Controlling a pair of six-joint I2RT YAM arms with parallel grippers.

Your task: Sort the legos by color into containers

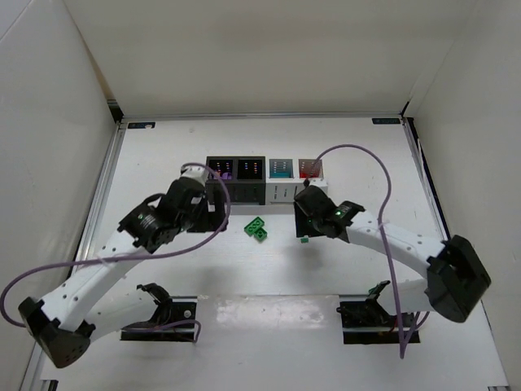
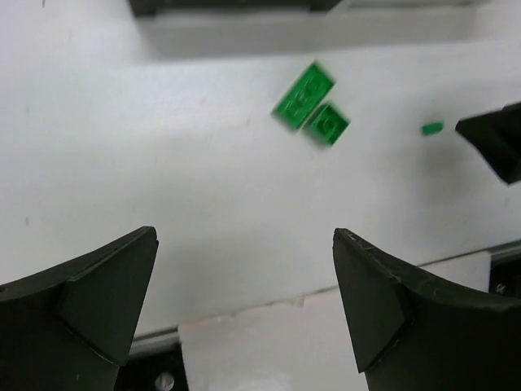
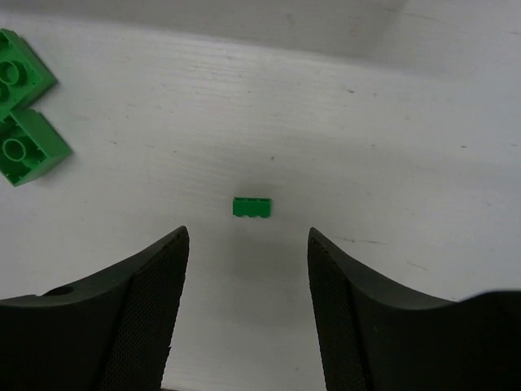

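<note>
Both jaws released; tiny green brick (image 3: pixel 252 207) clear in right wrist view, speck overhead

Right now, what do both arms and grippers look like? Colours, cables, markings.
The left arm and right arm have white link shells, black joint housings and a purple cable looping along each. There is a small green light on the right wrist. The left gripper and right gripper have black wedge-shaped fingers; the right's pads look finely dimpled. No readable markings.
</note>
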